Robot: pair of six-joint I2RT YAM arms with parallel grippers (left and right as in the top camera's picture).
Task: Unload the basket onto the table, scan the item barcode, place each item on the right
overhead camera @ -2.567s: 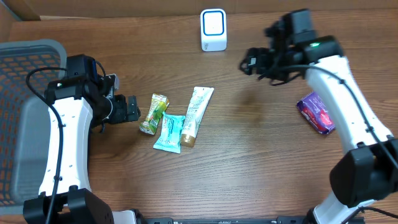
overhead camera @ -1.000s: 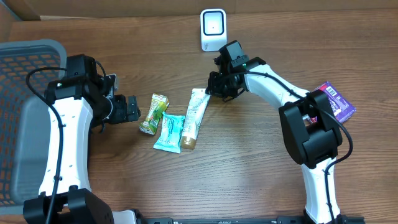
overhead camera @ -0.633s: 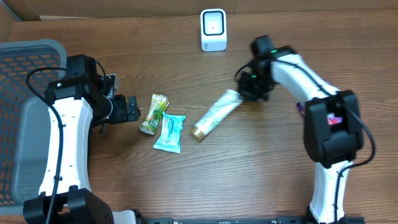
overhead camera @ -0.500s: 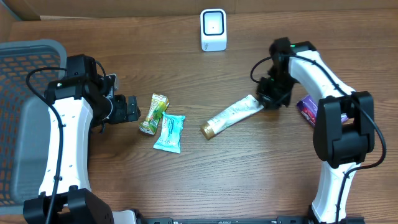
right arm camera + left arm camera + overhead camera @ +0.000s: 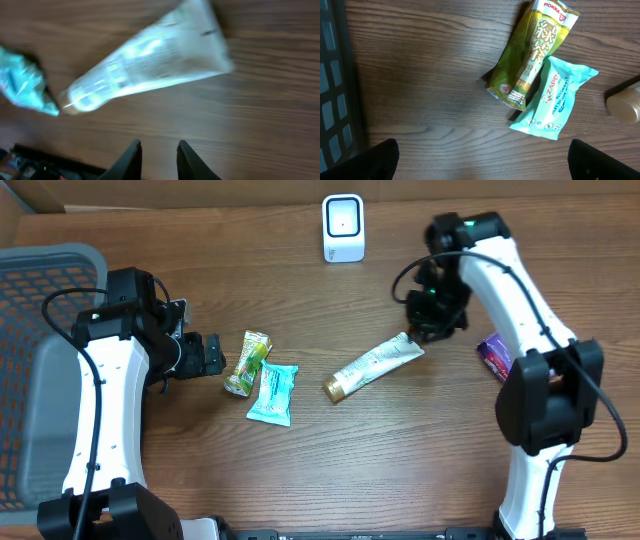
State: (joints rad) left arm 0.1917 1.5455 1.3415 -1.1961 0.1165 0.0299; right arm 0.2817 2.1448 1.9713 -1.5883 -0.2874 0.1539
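In my right wrist view the tube (image 5: 150,65) is blurred, its print not readable; my right arm (image 5: 520,290) hides part of the purple packet (image 5: 490,357); the left wrist view cuts off the tube's cap (image 5: 626,103).

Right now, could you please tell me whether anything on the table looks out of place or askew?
The tube lies slanted on its own mid-table, free of the right claw, which hovers nearly closed by its crimped end. The green packet overlaps an edge of the teal packet. Nothing looks spilled or damaged.
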